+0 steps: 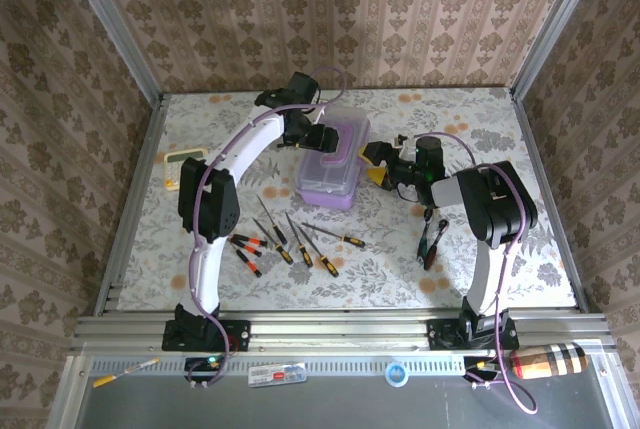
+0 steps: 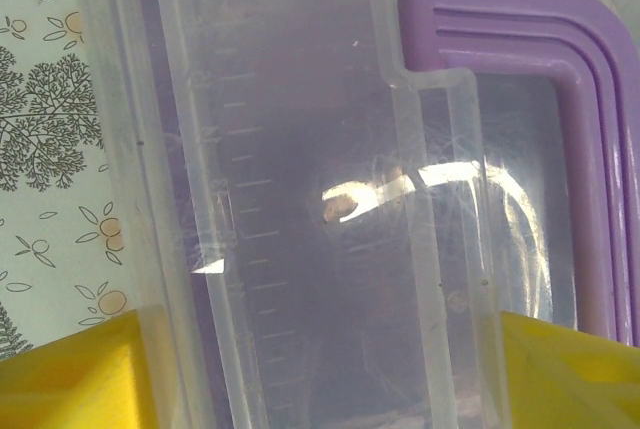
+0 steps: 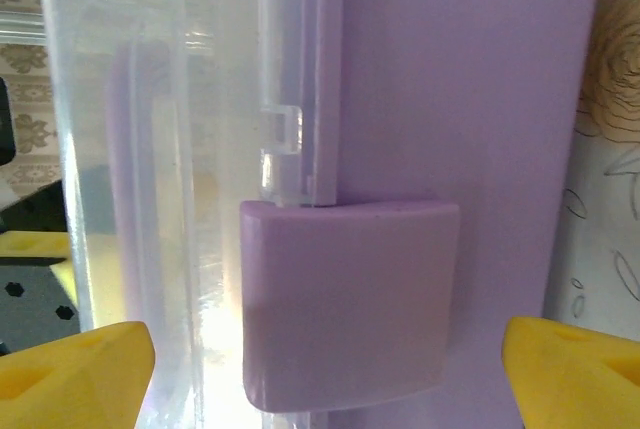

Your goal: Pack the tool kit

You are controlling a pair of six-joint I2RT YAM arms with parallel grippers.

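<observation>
The purple tool kit box (image 1: 333,189) stands mid-table under its clear lid (image 2: 280,149), whose purple handle (image 2: 520,29) lies flat. My left gripper (image 1: 325,141) comes down on the lid from the far left. Its yellow fingers (image 2: 80,374) press on the lid's outer edge and on a ridge beside the handle, so my left gripper (image 2: 325,379) is shut on the lid. At the box's right side my right gripper (image 1: 375,164) (image 3: 325,374) stands open, its fingertips wide apart on either side of the purple latch (image 3: 345,299). Several screwdrivers (image 1: 290,239) and red-handled pliers (image 1: 430,244) lie loose on the table.
A yellow calculator (image 1: 184,166) lies near the table's left edge. On the front rail sit a stray screwdriver (image 1: 125,371), a blue ring (image 1: 397,374) and a striped bottle (image 1: 545,361). Metal frame posts and patterned walls close in the table (image 1: 520,249).
</observation>
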